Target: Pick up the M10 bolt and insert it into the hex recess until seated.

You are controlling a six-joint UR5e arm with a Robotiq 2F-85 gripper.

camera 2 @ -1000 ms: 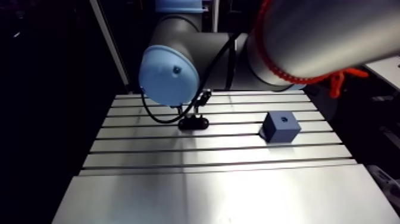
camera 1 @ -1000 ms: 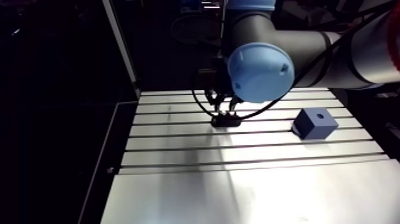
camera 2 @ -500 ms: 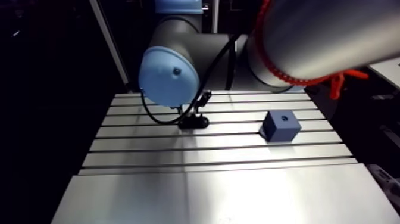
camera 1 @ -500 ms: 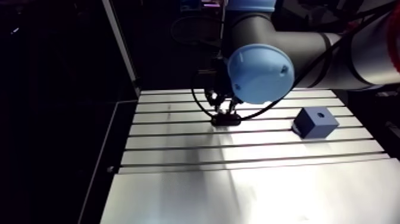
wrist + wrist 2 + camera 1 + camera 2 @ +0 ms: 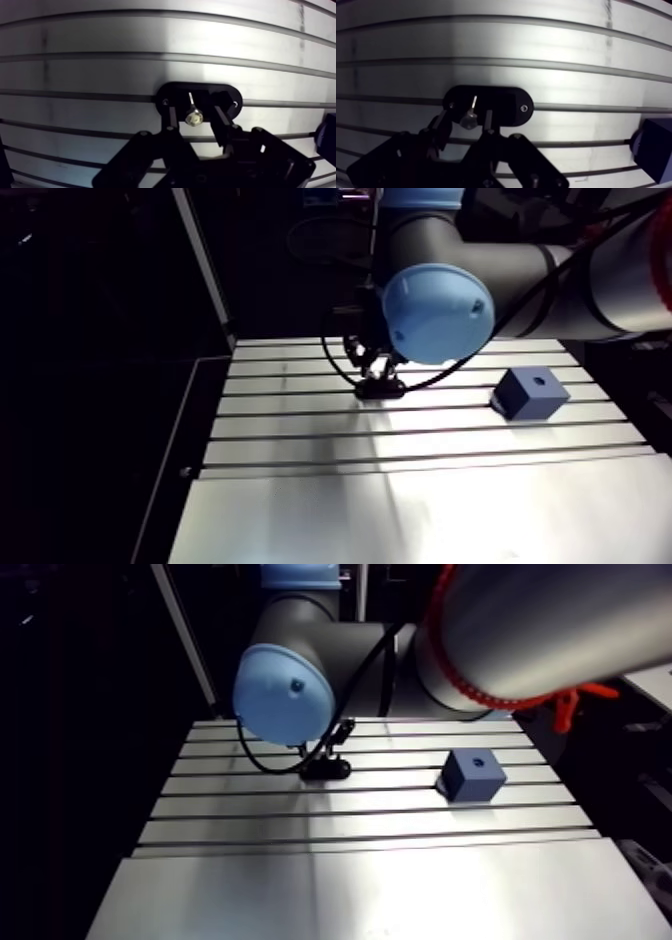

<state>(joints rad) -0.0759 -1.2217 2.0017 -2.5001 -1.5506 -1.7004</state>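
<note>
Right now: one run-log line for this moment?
pincer: open, straddling bolt | bolt: standing in black holder | blue block: apart, untouched

Outside cam is standing apart from the arm, looking down and across the slotted desk (image 5: 400, 508) from well back, with the light-blue joint cap (image 5: 437, 310) crowding the top of its view. Wrist cam is sitting right behind the hand (image 5: 194, 114), staring down close at the black oval plate (image 5: 503, 102). Both are catching that plate, plus the blue block (image 5: 472, 776), peeking in beside the hand.
</note>
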